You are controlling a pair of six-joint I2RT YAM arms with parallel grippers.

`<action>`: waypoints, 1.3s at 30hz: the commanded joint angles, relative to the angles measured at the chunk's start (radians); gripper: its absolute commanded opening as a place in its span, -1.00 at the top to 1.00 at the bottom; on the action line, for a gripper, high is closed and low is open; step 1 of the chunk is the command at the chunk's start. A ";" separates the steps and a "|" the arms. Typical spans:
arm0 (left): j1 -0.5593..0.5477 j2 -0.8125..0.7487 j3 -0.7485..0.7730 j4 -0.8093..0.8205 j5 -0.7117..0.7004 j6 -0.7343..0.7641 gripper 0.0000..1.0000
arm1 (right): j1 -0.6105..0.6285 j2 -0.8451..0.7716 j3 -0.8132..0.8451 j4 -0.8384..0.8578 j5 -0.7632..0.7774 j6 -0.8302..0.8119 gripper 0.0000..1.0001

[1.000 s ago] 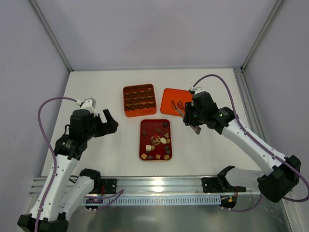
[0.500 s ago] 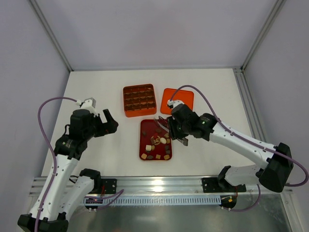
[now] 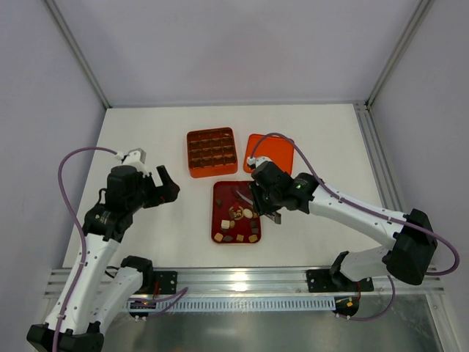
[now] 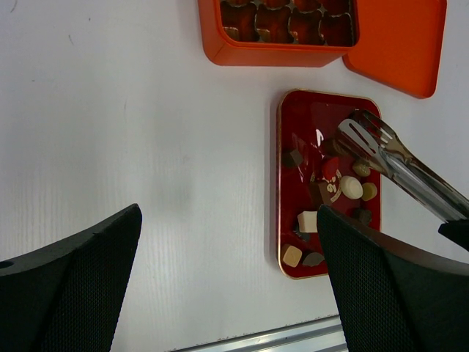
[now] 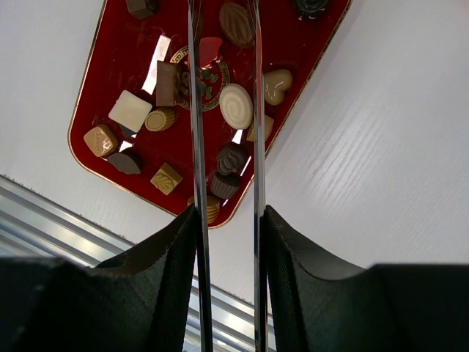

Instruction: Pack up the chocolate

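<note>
The chocolate (image 3: 239, 214) lies as several small dark, tan and cream pieces on the dark red tray (image 3: 217, 224). My right gripper (image 3: 268, 199) is shut on a pair of metal tongs (image 3: 245, 196) whose tips hang over the upper part of the tray. In the right wrist view the two tong arms (image 5: 194, 110) run up between my fingers (image 5: 165, 257), past a round white chocolate (image 5: 236, 106); their tips leave the frame. In the left wrist view the tongs (image 4: 388, 155) show nothing between their tips. My left gripper (image 3: 167, 189) stands open over bare table, left of the tray.
The orange box with grid compartments (image 3: 211, 152) sits behind the tray, its orange lid (image 3: 275, 149) flat to its right. A metal rail (image 3: 242, 282) runs along the near table edge. In the left wrist view the box (image 4: 278, 29) is at the top.
My right arm swung left with the tongs, from above the orange lid to over the red tray. The left arm has not moved.
</note>
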 commanded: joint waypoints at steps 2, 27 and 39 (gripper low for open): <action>-0.002 0.004 -0.001 0.029 0.003 0.001 -0.99 | 0.014 0.011 -0.001 0.033 0.013 -0.002 0.17; -0.004 0.002 -0.002 0.029 0.005 0.001 -0.99 | 0.019 0.036 -0.029 0.001 0.038 -0.033 0.17; -0.004 -0.002 -0.002 0.027 0.005 0.001 -1.00 | 0.020 0.023 -0.023 -0.017 0.033 -0.030 0.17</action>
